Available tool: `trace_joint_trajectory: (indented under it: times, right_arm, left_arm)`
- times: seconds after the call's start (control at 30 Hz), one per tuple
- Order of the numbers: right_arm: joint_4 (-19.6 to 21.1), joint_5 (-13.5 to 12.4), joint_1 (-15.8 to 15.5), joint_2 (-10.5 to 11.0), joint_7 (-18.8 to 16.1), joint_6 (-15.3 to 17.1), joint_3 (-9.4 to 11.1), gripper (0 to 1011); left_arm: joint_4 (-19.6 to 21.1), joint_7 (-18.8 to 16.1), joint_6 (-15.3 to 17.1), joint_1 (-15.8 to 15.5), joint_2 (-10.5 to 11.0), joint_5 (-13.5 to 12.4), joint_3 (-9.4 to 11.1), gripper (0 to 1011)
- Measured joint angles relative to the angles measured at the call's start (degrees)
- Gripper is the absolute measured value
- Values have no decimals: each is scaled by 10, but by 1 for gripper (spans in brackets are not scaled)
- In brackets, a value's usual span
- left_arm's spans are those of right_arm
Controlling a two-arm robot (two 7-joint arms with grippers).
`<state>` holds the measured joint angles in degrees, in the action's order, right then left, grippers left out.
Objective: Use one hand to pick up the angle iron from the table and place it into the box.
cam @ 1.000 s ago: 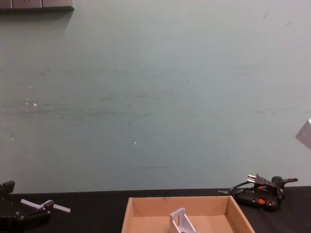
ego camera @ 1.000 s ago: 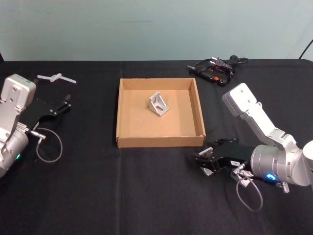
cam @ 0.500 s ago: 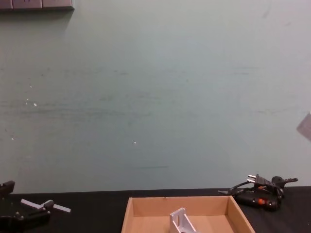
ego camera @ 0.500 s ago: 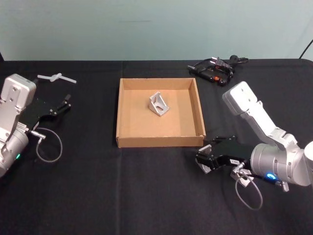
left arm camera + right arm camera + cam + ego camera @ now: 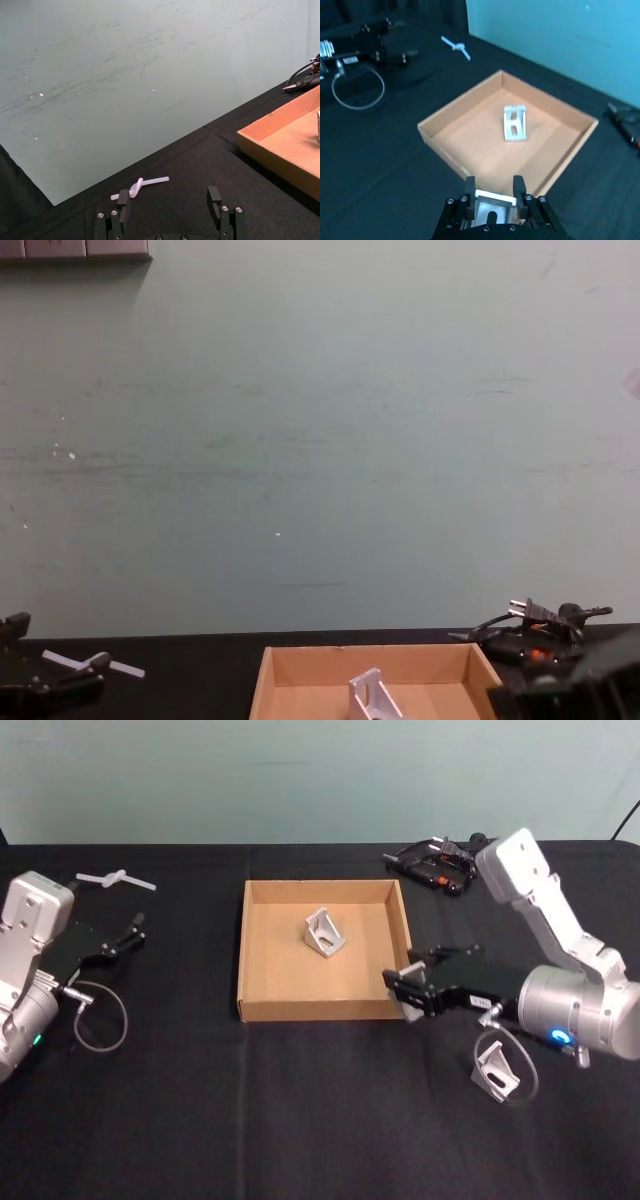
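The left gripper [image 5: 135, 930] is held above the table [image 5: 300, 1120] at the far left, where it was a second ago, its fingers [image 5: 122, 200] apart with nothing between them. Just beyond it the small white plastic piece [image 5: 115, 878] has not moved.

In the middle the cardboard box [image 5: 243, 950] sits as before. One bracket [image 5: 324, 933] stands inside it, a little behind the centre of the floor and apart from every wall. Nothing else lies in the box.

The change is on the right. A second ago the right gripper [image 5: 400, 982] was down on the table in front of the box's front right corner, over a bracket lying there. It has since risen and moved towards the box. It is now at the box's right wall near that corner, and the arm's elbow has swung back towards the far edge of the table. The two fingers are clamped on the held bracket [image 5: 492, 210], one on each side; the right wrist view looks past it into the box.

Below the right wrist a third bracket [image 5: 495, 1070] has come into sight, resting on the table well clear of the box. Behind the arm, near the far right of the table, the black tool with its plug [image 5: 435, 860] lies unchanged.
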<state>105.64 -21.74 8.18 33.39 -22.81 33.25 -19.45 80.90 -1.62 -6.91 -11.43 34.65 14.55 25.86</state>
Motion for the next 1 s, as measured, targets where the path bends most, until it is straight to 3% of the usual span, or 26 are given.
trace_joint_trajectory:
  times: [0.2,0.4,0.5,0.53,0.63,0.9,1.0]
  right_arm:
    - [-27,0,46,-8,-3,-10,-14,448]
    - [-89,4,108,-29,-12,-23,-36,448]
    - [-146,9,148,-46,-25,-47,-55,448]
    - [-146,9,148,-46,-25,-47,-55,448]
    - [-211,16,184,-65,-42,-81,-74,448]
    - [-326,35,247,-98,-74,-133,-111,449]
    - [-347,40,258,-106,-75,-139,-116,448]
  left_arm:
    - [0,0,0,0,0,0,0,1004]
    - [0,0,0,0,0,0,0,1005]
    - [0,0,0,0,0,0,0,1005]
    - [0,0,0,0,0,0,0,1005]
    - [0,0,0,0,0,0,0,1005]
    - [0,0,0,0,0,0,0,1005]
    - [0,0,0,0,0,0,0,1005]
